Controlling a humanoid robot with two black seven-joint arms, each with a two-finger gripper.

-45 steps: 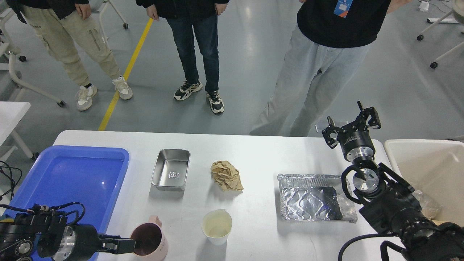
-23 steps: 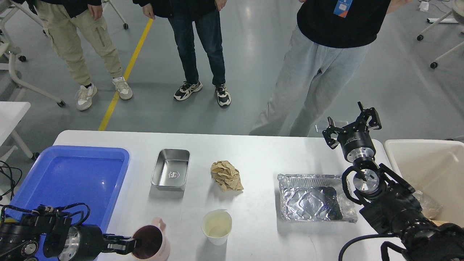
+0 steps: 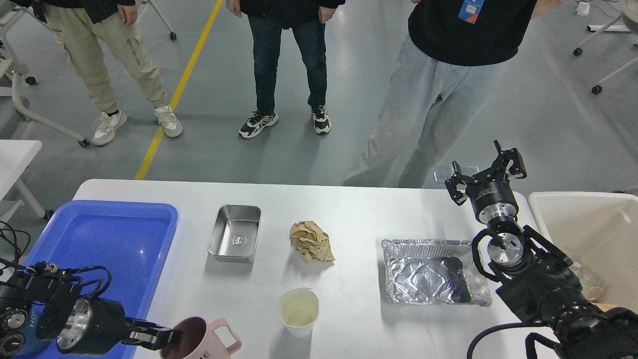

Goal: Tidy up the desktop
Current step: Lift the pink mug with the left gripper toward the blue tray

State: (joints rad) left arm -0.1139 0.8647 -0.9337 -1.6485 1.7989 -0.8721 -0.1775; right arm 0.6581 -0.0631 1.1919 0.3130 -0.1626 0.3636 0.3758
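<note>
The white desktop (image 3: 359, 209) holds a steel tray (image 3: 235, 239), a crumpled brown paper ball (image 3: 312, 242), a cream paper cup (image 3: 298, 311) and a foil tray (image 3: 428, 271). My left gripper (image 3: 167, 338) at the bottom left is shut on the rim of a pink mug (image 3: 202, 341), which is tilted at the table's front edge. My right gripper (image 3: 486, 172) is open and empty, above the table's far right edge, beyond the foil tray.
A blue plastic tray (image 3: 99, 239) lies at the left end. A cream bin (image 3: 588, 234) stands off the right end with clear wrapping inside. Three people stand beyond the far edge. Another white table (image 3: 15, 154) is at the far left.
My left gripper has closed on the rim of the pink mug and tilted it. The right arm has barely moved. The people behind have shifted their feet.
</note>
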